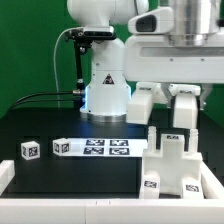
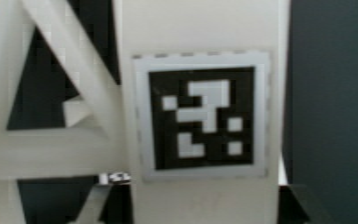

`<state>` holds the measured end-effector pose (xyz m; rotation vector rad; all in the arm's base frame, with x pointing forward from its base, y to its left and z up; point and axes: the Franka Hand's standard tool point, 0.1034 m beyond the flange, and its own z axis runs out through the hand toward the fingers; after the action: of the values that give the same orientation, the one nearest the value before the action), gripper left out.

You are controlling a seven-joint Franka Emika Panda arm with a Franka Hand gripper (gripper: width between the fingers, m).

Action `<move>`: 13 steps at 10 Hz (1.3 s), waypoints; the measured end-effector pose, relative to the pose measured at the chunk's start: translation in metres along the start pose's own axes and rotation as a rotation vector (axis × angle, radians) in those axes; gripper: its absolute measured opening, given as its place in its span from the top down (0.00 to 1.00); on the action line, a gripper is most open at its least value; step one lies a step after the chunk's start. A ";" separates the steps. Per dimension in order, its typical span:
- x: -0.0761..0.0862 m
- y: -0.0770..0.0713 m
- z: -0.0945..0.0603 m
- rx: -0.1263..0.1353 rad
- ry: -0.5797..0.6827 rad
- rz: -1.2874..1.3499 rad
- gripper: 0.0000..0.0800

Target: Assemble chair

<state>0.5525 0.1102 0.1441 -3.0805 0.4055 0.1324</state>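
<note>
1. Exterior view: the gripper (image 1: 184,118) hangs straight down from the arm (image 1: 185,45), right over the chair assembly. Its fingers merge with the white parts under them, so I cannot tell whether they stand apart or are clamped on a piece.
2. The chair assembly (image 1: 170,165) is a blocky white stack with two upright posts and marker tags on its front faces. It stands on the black table (image 1: 70,185) by the front edge, toward the corner on the exterior view's right.
3. In the wrist view a white upright slab (image 2: 194,40) fills the middle, very close, and carries a square black-and-white tag (image 2: 197,117). Beside it a slanted strut (image 2: 60,70) meets a level bar (image 2: 43,165).
4. The marker board (image 1: 105,148) lies flat mid-table, in front of the robot base (image 1: 105,90).
5. Two loose pieces sit well apart from the assembly: a tagged block (image 1: 62,147) just beside the board's end, and a second tagged cube (image 1: 30,150) nearer the table's edge on the exterior view's left.
</note>
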 end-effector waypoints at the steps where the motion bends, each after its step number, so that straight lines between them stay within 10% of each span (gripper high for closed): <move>1: 0.002 -0.003 0.005 0.004 0.017 -0.005 0.64; 13: 0.000 -0.007 0.021 0.023 0.096 -0.019 0.64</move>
<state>0.5531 0.1181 0.1234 -3.0757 0.3776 -0.0212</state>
